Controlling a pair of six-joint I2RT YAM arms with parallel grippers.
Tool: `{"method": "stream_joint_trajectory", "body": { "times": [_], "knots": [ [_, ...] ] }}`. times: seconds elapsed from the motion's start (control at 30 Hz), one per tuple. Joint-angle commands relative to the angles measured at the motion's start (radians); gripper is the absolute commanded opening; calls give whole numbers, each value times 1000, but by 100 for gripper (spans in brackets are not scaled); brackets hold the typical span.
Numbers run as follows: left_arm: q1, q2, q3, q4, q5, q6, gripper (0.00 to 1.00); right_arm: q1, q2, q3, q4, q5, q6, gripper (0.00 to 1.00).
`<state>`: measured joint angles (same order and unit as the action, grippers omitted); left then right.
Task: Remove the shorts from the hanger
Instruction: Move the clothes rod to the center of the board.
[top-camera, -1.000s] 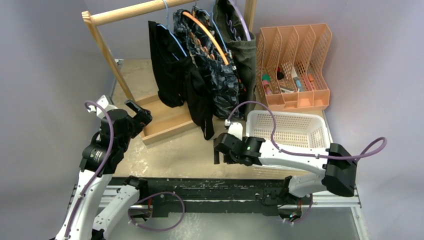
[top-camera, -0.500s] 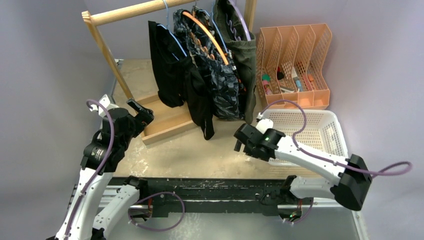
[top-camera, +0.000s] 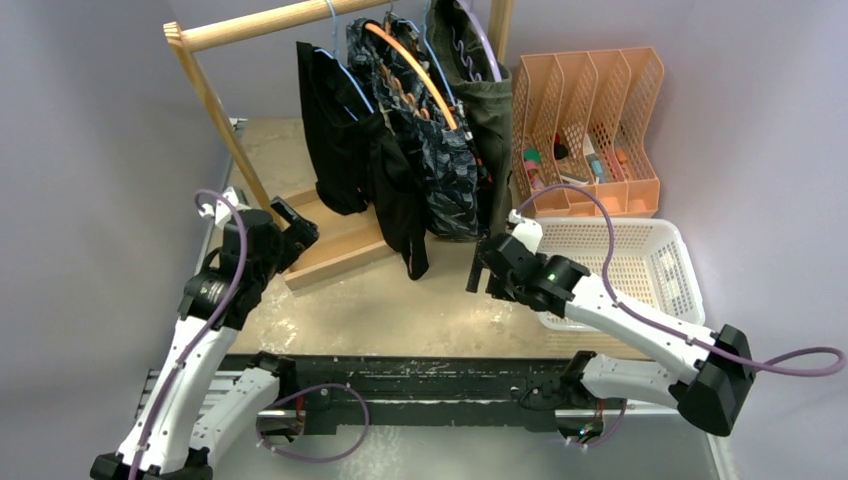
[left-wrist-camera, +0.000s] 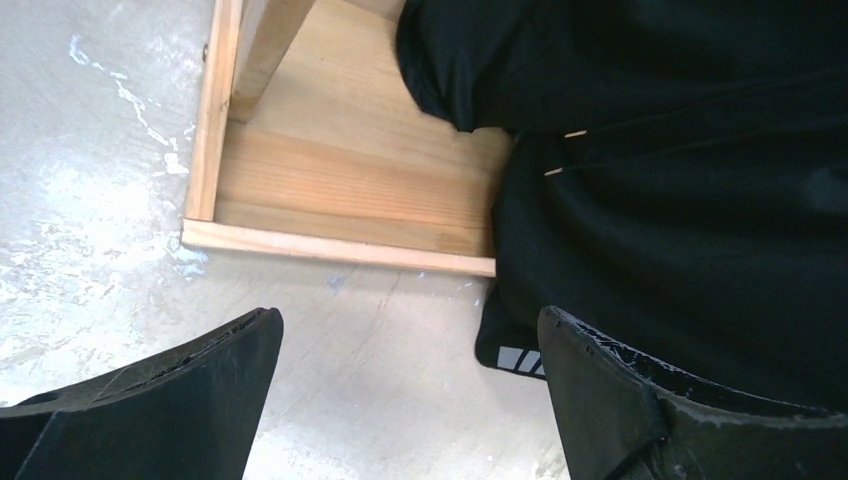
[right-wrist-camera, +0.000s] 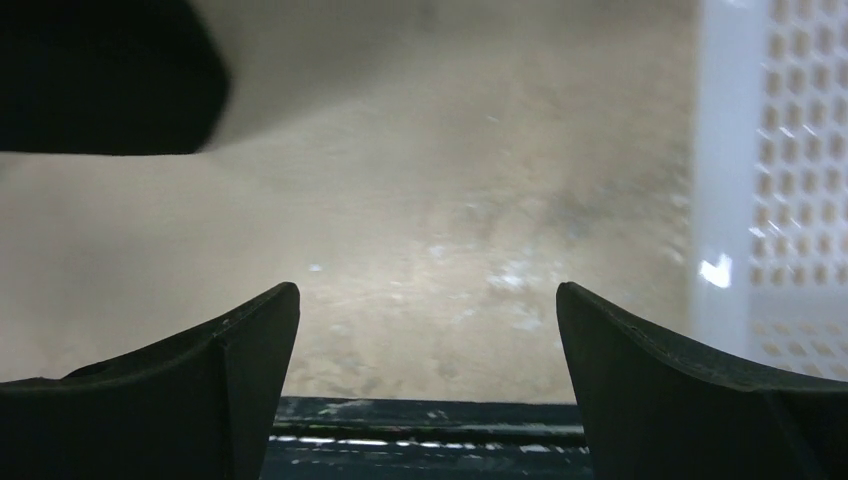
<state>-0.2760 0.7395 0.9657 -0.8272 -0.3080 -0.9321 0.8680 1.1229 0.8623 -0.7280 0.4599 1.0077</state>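
Observation:
Several pairs of shorts hang on hangers from a wooden rail (top-camera: 270, 22): plain black shorts (top-camera: 345, 150) on the left, dark wavy-patterned shorts (top-camera: 445, 170) on an orange hanger (top-camera: 415, 70), and olive green shorts (top-camera: 492, 110) at the right. My left gripper (top-camera: 296, 224) is open over the rack's wooden base (top-camera: 335, 245), left of the black shorts. In the left wrist view the black shorts (left-wrist-camera: 680, 200) hang just beyond the open left gripper (left-wrist-camera: 408, 318). My right gripper (top-camera: 480, 272) is open below the patterned shorts, holding nothing; the right wrist view shows bare table between the right gripper's (right-wrist-camera: 428, 290) fingers.
A white perforated basket (top-camera: 640, 255) stands at the right, touching my right arm. An orange file organiser (top-camera: 590, 130) with small items stands behind it. The rack's slanted post (top-camera: 220, 110) rises at the left. A black rail (top-camera: 430, 385) runs along the near edge.
My right arm has swung from in front of the basket up and right, toward the hanging shorts. My left arm has moved slightly toward the rack base. Both grippers have stayed open.

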Motion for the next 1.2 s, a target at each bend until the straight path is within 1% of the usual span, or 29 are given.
{"method": "stream_joint_trajectory", "body": {
  "times": [0.0,0.1,0.23,0.37,0.4,0.47,0.6,0.67,0.77,0.97,1.03,1.1,1.13,1.17],
  "knots": [
    [3,67,-60,88,57,8,100,-3,-71,18,287,-95,-237,99],
    [3,120,-122,162,127,-4,100,-3,-96,-2,363,-119,-278,99],
    [3,178,-218,274,181,-37,100,-3,-113,7,340,-62,-236,99],
    [3,232,-288,379,173,-59,100,-3,-144,24,304,-21,-199,99],
    [3,245,-302,401,163,-68,99,-3,-154,31,291,15,-188,99],
    [4,270,-333,464,161,-90,94,-3,-182,42,270,63,-172,99],
    [3,318,-403,615,160,-121,90,-3,-250,43,272,141,-188,99],
    [3,351,-410,665,162,-116,90,-3,-283,48,273,164,-204,99],
    [3,426,-416,704,112,-106,90,-3,-322,60,256,198,-201,99],
    [5,527,-346,713,-22,-50,92,-3,-379,94,213,255,-226,99],
    [7,559,-308,707,-75,-25,93,-3,-370,116,163,346,-211,98],
    [11,607,-262,697,-103,0,93,-3,-323,174,38,373,-46,97],
    [12,636,-238,695,-110,10,93,-3,-297,185,28,366,-23,99],
    [16,668,-214,692,-109,18,93,-3,-272,187,59,346,-86,99]
  ]
}}
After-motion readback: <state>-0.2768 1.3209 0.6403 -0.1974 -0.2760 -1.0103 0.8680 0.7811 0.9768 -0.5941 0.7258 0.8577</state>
